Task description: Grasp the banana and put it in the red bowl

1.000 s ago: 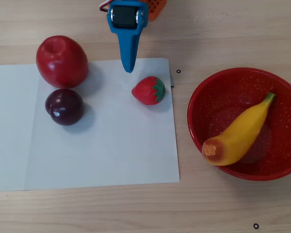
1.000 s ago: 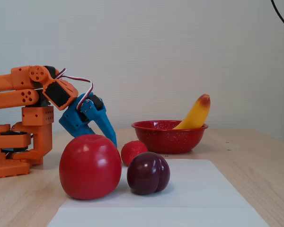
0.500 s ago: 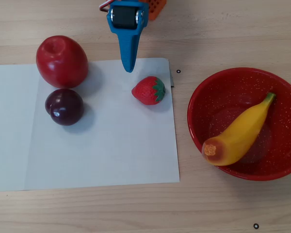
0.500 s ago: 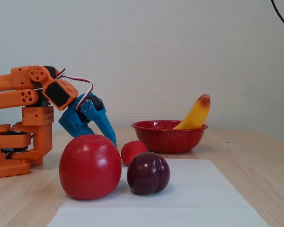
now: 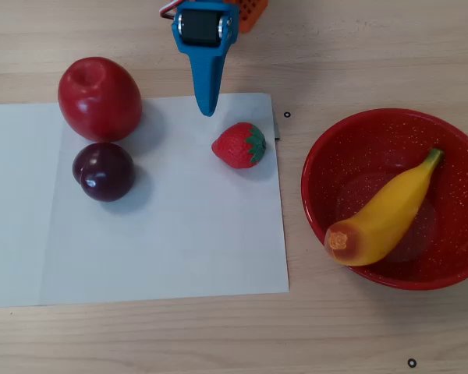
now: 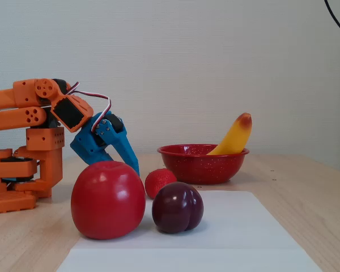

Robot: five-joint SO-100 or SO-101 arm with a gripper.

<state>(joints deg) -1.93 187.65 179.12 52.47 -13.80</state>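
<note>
The banana [image 5: 387,214] lies in the red bowl [image 5: 327,156], with its orange end poking up over the rim. The bowl sits on the wooden bench [image 5: 359,47], to the right of the white paper [image 5: 171,249] in the overhead view. The blue pincer [image 5: 207,109] is pressed together and holds nothing. It points down near the strawberry [image 5: 239,145]. An apple [image 5: 99,98] and a plum [image 5: 103,171] sit close by on the paper.
</note>
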